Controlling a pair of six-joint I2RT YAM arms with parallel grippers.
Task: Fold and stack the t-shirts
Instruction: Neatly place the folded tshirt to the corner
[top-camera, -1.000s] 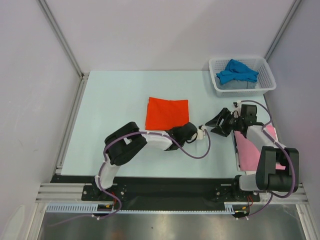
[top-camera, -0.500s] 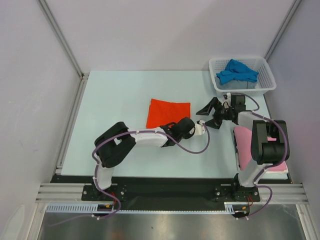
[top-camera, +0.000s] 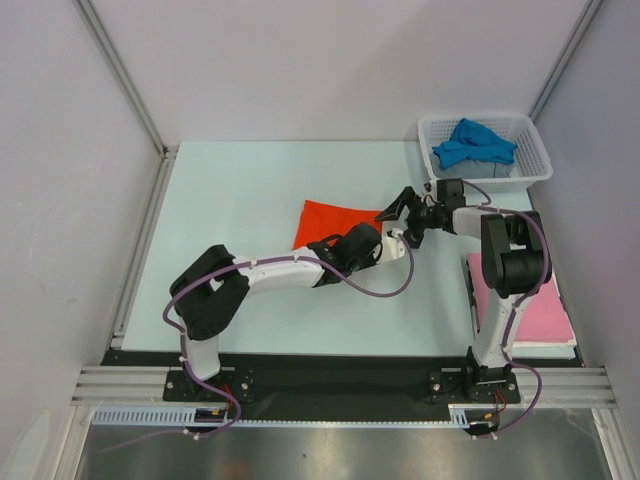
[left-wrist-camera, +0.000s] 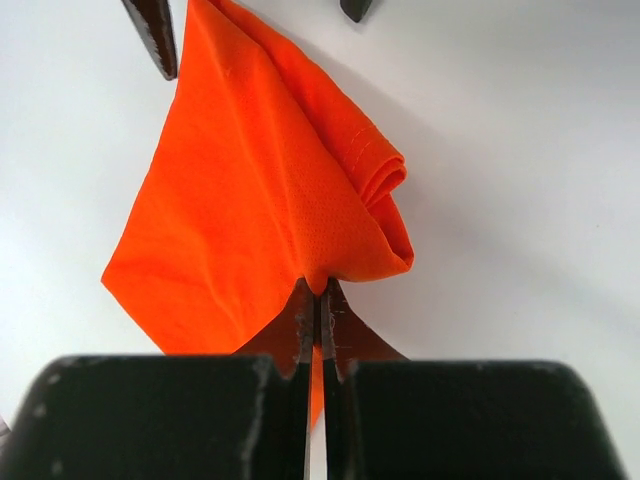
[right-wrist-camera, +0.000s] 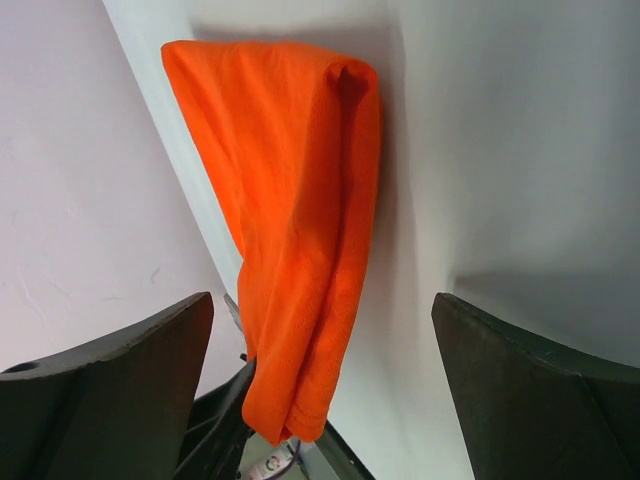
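1. The left end effector (left-wrist-camera: 318, 292) is clenched on a bunched edge of the bright orange-red folded cloth t-shirt (left-wrist-camera: 260, 190), which is pinched between its fingers.
2. The right end effector (right-wrist-camera: 322, 300) is spread fully wide and nothing is held. Its fingers are set either side of that shirt's 3 o'clock corner, and contact cannot be told.
3. The orange-red shirt is found near the middle of the pale worktop (top-camera: 230, 200).
4. A pink folded cloth t-shirt (top-camera: 545, 310) is laid at 4 o'clock. A crumpled blue cloth t-shirt (top-camera: 475, 142) is kept in the white plastic mesh basket (top-camera: 535, 170) at 1 o'clock.
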